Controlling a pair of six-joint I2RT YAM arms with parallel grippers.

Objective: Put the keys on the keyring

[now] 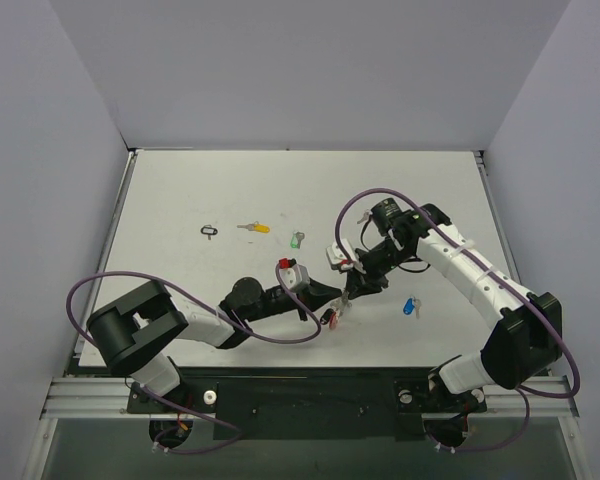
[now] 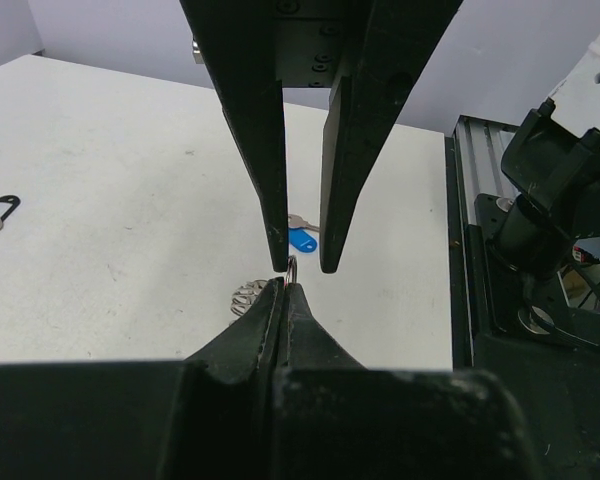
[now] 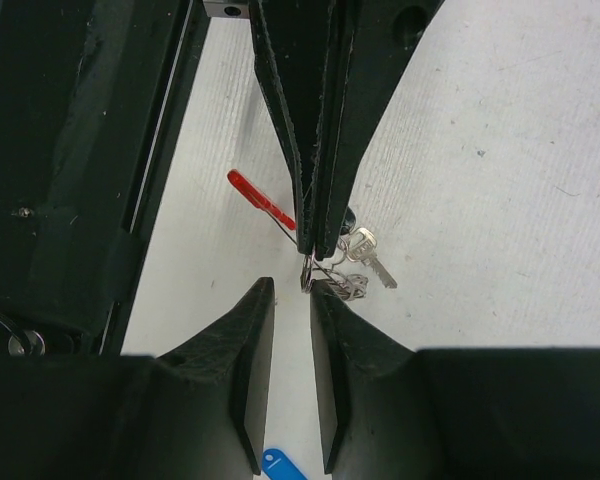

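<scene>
— Where is the silver metal keyring with the red curved plastic tag?
— Held over the white table, around its middle and toward the near edge. The left tool is clenched on the ring's thin wire. The tag sticks out to one side and some silver keys dangle from it
— And the right tool?
— Its jaws stand apart, tips just beside the ring, gripping nothing that I can see
— How will the thing handle?
— Light, I'd judge, but stiff and slick: hard wire that may swivel in a pinch, with the dangling keys swinging it about. A second hold belongs on bare wire close beside the left tool's pinch, not on the tag or the hanging keys
— And the loose ones?
— The blue-tagged silver key lies just right of the tools. The green-tagged key and yellow-tagged key lie farther back on the left. They are flat and thin, so probably best pinched by the plastic tag
</scene>
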